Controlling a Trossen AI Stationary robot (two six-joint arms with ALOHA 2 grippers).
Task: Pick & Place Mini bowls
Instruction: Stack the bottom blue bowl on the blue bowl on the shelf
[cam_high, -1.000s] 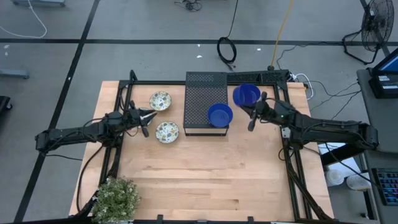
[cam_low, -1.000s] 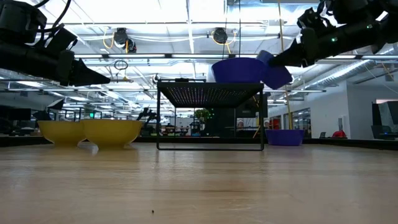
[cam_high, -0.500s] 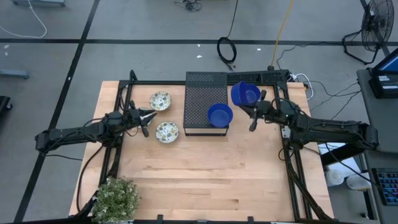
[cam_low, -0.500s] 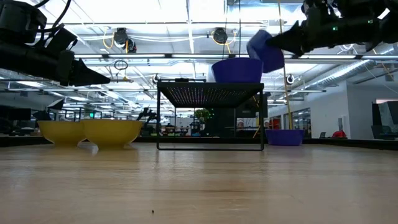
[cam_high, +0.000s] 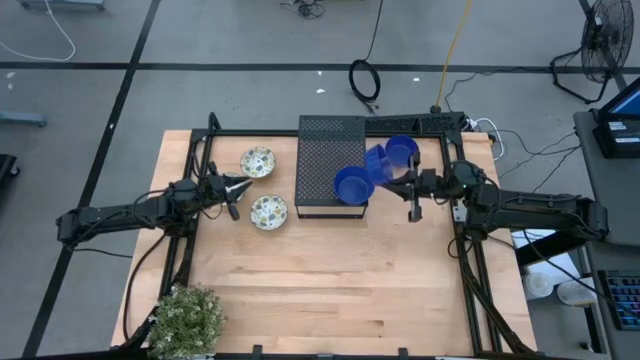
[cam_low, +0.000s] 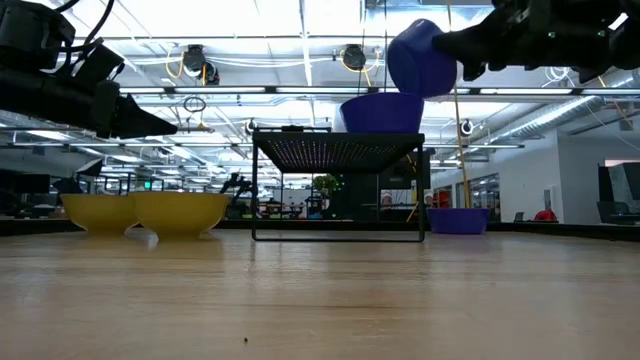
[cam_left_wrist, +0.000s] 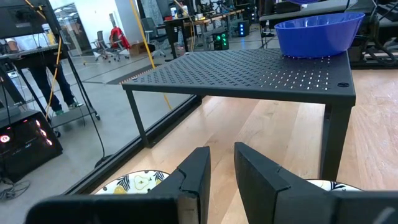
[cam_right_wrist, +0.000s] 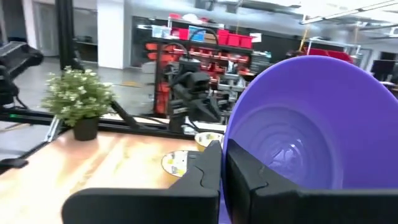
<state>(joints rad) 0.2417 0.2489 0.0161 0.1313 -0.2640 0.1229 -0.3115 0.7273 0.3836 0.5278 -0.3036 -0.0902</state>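
A black perforated box (cam_high: 330, 160) stands at the table's far middle, and one blue mini bowl (cam_high: 352, 186) rests on its top near the right corner. My right gripper (cam_high: 394, 176) is shut on a second blue bowl (cam_high: 377, 162), held high and tipped on its side beside the box (cam_low: 420, 58). A third blue bowl (cam_high: 403, 149) sits on the table behind it. Three cream floral bowls (cam_high: 258, 161) (cam_high: 268, 211) sit left of the box. Over one of them hovers my left gripper (cam_high: 238, 186), slightly open (cam_left_wrist: 222, 167) and holding nothing. My right gripper pinches the blue bowl's rim (cam_right_wrist: 231, 144) between its two fingers, one finger (cam_right_wrist: 252, 177) inside the bowl and the other (cam_right_wrist: 206, 171) outside. The fingers come from the table's right, roughly level. The bowl is lifted clear, tipped on its side, higher than the box top.
A small potted plant (cam_high: 188, 318) stands at the table's near left corner. Black frame rails (cam_high: 470, 270) run along the table's left and right sides. Bare wood lies in front of the box.
My right gripper has tipped upward and swung toward the box. The held blue bowl has risen and turned onto its side, moving left toward the box's right edge. This uncovers the blue bowl on the table behind it.
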